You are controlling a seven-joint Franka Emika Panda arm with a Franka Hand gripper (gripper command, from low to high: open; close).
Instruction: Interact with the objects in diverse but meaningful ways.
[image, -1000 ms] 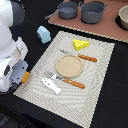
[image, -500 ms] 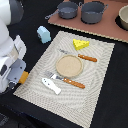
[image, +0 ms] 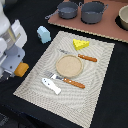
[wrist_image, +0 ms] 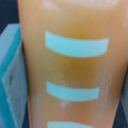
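My gripper [image: 16, 71] is at the exterior view's left, off the placemat's edge, and looks shut on the golden-brown bread loaf [image: 20, 69]. In the wrist view the loaf [wrist_image: 75, 65] fills the frame, with pale scored stripes and a teal finger pad [wrist_image: 10, 75] pressed against its side. The yellow cheese wedge [image: 81, 44] lies on the striped placemat [image: 95, 85]. A pale blue rounded-top block [image: 44, 34] stands just off the mat. The white fish-shaped piece [image: 51, 86] rests on the mat's near part.
A round tan plate [image: 68, 64] sits mid-mat, with an orange-handled knife [image: 86, 58] beside it and an orange-handled fork [image: 67, 80] in front. Two grey pots [image: 68, 9] [image: 93, 11] and a bowl [image: 122, 17] stand on a brown board behind.
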